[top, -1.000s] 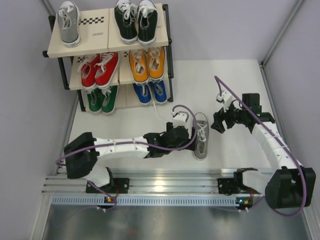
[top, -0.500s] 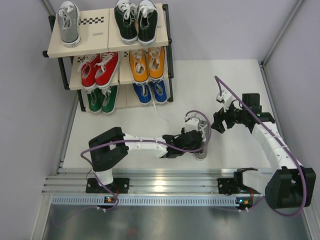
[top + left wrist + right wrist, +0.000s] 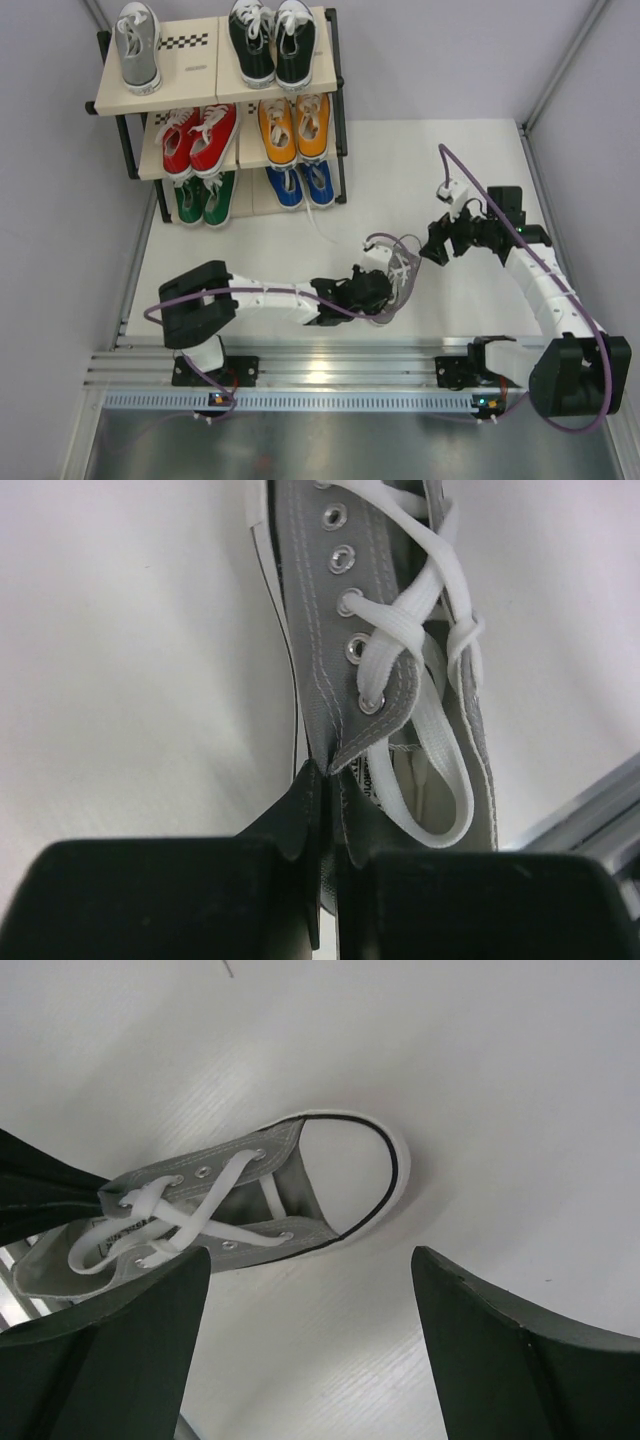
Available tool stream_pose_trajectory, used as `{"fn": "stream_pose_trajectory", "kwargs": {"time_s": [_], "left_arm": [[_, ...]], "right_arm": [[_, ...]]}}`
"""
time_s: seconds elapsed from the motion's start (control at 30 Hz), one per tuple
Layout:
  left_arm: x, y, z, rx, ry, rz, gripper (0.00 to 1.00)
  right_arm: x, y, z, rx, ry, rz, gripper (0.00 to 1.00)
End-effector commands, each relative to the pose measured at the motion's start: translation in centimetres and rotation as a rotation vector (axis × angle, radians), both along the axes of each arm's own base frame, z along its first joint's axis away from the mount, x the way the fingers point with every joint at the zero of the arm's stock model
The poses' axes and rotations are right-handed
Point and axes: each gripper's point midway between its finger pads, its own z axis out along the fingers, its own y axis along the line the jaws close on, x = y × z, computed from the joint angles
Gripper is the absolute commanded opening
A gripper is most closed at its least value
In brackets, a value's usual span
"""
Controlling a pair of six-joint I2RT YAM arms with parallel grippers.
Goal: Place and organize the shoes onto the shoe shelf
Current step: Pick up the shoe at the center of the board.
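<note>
A lone grey shoe lies on the white table between the arms, toe pointing away. My left gripper is shut on the left side of its collar; in the left wrist view both fingers pinch the grey canvas beside the laces. My right gripper hovers just right of the shoe, open and empty, with the shoe ahead of its jaws. The shoe shelf stands at the back left. It holds one grey shoe and a black pair on top, red and orange pairs in the middle, green and blue pairs below.
A metal rail runs along the near edge with both arm bases on it. Grey walls close in the left and right sides. Purple cables loop over both arms. A space on the top board lies beside the single grey shoe.
My left gripper reached in over the grey shoe and closed on its collar. The shoe shifted and turned slightly. The right gripper stayed almost still.
</note>
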Motion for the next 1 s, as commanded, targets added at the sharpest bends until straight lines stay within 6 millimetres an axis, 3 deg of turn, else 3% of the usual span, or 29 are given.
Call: {"fn": "stream_pose_trajectory", "kwargs": {"time_s": [0.0,0.03,0.1,0.13,0.17,0.23,0.47,0.67,0.77,0.87,0.9,0.97], "left_arm": [[0.3,-0.4,8.4,-0.224,-0.111,0.005,0.0],[0.0,0.5,8.0,-0.22,-0.103,0.005,0.0],[-0.5,1.2,9.6,-0.273,-0.105,0.002,0.0],[-0.8,1.9,9.2,-0.269,-0.098,-0.002,0.0],[-1.0,2.2,10.4,-0.302,-0.103,-0.004,0.0],[-1.4,2.8,10.5,-0.309,-0.101,-0.016,0.0],[-2.1,4.3,13.9,-0.402,-0.129,-0.025,0.0],[-2.4,4.5,15.9,-0.444,-0.148,-0.049,0.0],[-2.4,4.5,16.5,-0.456,-0.156,-0.05,0.0],[-2.2,4.6,16.8,-0.454,-0.171,-0.043,0.0],[-2.1,4.6,16.7,-0.448,-0.174,-0.04,0.0],[-2.0,4.5,16.6,-0.437,-0.18,-0.042,0.0]], "right_arm": [[0.9,1.2,3.9,0.151,-0.051,-0.003,0.82],[1.1,1.5,4.2,0.186,-0.019,-0.03,0.85],[1.2,2.0,4.6,0.234,0.03,-0.048,0.88],[1.3,2.2,4.4,0.251,0.07,-0.045,0.9],[1.1,2.5,4.3,0.269,0.096,-0.03,0.93],[0.8,3.5,4.4,0.335,0.16,-0.002,0.99],[1.3,4.4,5.8,0.411,0.175,0.006,0.99],[0.3,6.9,5.7,0.51,0.304,0.085,0.99],[0.0,7.7,5.7,0.534,0.364,0.09,0.92],[-0.4,8.2,6.4,0.574,0.403,0.125,0.76],[-0.5,8.4,6.6,0.587,0.411,0.139,0.55],[-1.0,8.7,7.3,0.621,0.434,0.178,0.33]]}}
